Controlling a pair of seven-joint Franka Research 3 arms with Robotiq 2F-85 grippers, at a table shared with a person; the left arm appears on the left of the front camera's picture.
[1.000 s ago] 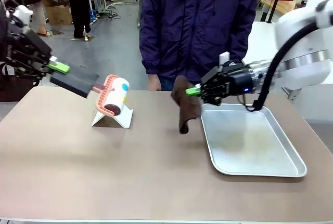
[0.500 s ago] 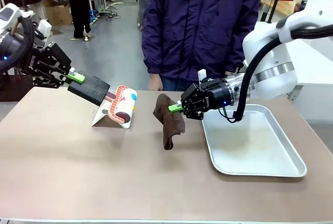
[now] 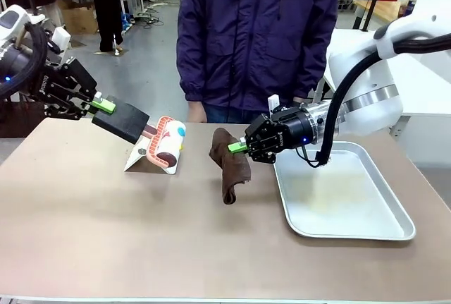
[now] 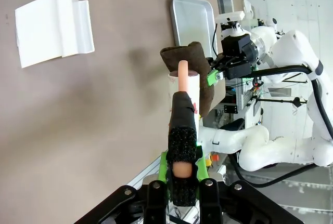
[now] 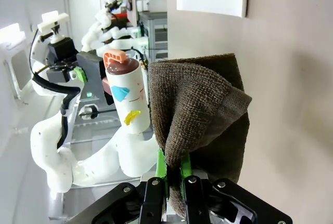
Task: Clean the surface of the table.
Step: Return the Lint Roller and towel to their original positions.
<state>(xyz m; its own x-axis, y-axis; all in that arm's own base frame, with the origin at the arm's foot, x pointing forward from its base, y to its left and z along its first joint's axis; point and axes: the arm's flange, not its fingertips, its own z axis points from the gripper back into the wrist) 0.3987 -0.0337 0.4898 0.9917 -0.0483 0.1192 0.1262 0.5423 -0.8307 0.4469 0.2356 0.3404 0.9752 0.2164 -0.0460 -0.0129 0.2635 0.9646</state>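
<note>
The taupe-brown table [image 3: 141, 240] spreads across the front view. My left gripper [image 3: 103, 105] is shut on the black handle of a lint roller [image 3: 168, 142], held tilted over a white stand [image 3: 149, 161]. In the left wrist view the handle [image 4: 182, 130] runs up between my green fingers [image 4: 163, 168] to the roller [image 4: 183, 86]. My right gripper [image 3: 238, 147] is shut on a dark brown cloth [image 3: 230, 166], which hangs left of the tray with its lower end at about table height. The right wrist view shows the cloth [image 5: 208, 115] pinched in that gripper [image 5: 173, 174].
A silver metal tray [image 3: 394, 221] lies on the table's right side, under my right arm. A person in a dark purple jacket [image 3: 254, 29] stands at the far edge. The stand [image 4: 54, 24] lies apart from the roller on bare table top.
My right gripper carried the cloth left, off the tray's corner toward the table's middle. My left gripper came in from the left and lowered the roller. In the last half second little moved.
</note>
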